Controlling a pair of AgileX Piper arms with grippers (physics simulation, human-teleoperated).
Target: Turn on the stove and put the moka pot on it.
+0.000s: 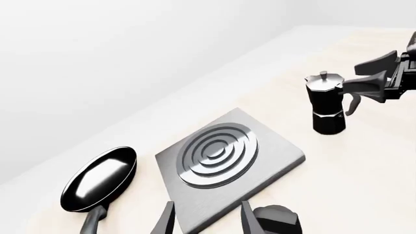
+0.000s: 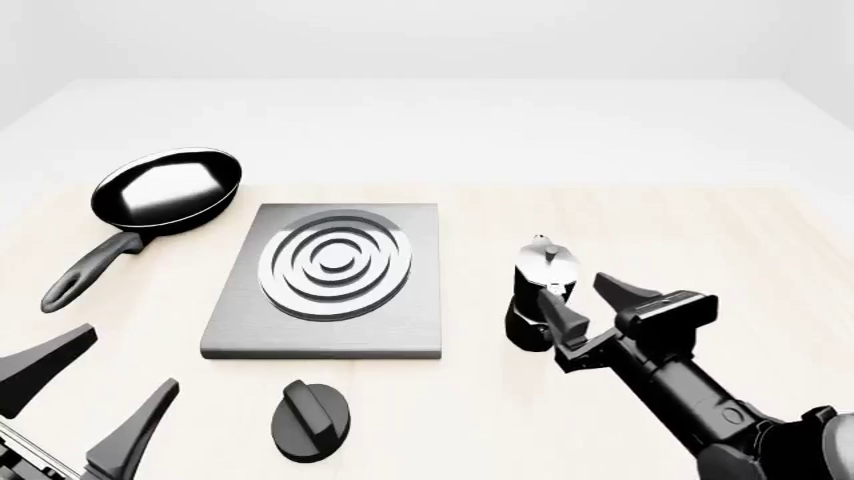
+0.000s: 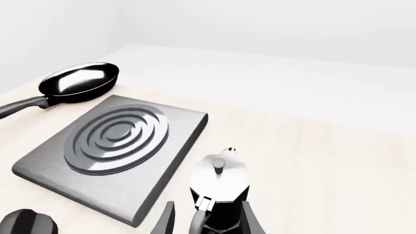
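Honestly, the moka pot (image 2: 543, 295) standing upright on the table just right of the stove (image 2: 328, 281) looks rigid, top-heavy and slick, so I'd pinch the handle with my right gripper (image 2: 589, 309), which is spread open around it, gripping nothing yet.

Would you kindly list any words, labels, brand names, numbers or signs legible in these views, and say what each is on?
None: no text is readable in any view.
The stove, its knob, the moka pot and the frying pan all show plain, unmarked surfaces.
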